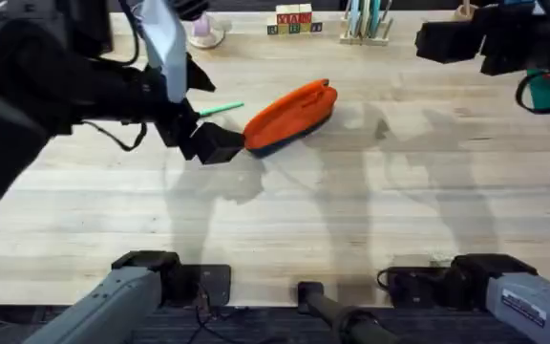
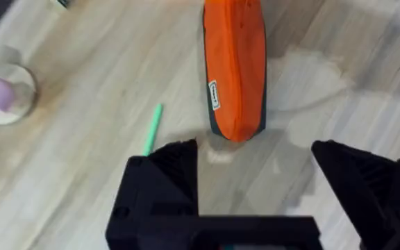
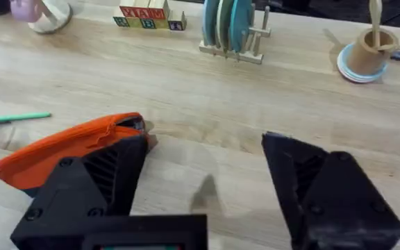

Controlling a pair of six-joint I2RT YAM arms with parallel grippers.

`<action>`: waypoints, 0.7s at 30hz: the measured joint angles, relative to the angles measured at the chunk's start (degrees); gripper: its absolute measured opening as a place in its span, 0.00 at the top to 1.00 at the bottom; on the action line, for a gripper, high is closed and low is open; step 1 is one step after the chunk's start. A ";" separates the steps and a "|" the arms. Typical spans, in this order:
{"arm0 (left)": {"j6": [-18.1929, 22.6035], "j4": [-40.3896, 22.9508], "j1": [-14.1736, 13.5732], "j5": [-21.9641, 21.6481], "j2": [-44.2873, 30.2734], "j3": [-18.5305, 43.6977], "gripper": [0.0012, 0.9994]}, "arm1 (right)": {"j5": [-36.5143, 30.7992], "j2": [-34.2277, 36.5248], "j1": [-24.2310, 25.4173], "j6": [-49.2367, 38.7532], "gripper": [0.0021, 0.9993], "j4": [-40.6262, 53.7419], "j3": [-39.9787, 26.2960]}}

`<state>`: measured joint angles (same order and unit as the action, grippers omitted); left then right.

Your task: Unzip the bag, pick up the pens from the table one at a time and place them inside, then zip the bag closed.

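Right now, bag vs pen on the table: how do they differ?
Colour: the bag is orange with a dark underside; the pen is green.
Size: the bag is long and bulky; the pen is thin and much shorter.
Position: the bag's near end lies just ahead of the open left gripper; the pen sits off to one side of it.
Shared: both lie flat on the table, apart from each other, neither gripped.

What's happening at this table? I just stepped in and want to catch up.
Two robot arms are set to pack a pen into a pouch. The orange pouch lies on the wooden table, not held, and the green pen lies beside it. The left gripper hangs open just short of one end of the pouch. The right gripper is open too, holding nothing.
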<state>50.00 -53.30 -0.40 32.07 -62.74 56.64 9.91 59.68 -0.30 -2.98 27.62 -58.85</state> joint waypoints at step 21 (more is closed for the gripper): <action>0.02 10.53 0.00 7.28 -24.20 0.00 0.01 | 0.00 0.00 0.00 -0.04 0.00 0.21 -0.02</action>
<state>50.02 -42.77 -0.40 39.36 -86.94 56.64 9.91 59.68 -0.30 -3.02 27.83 -58.87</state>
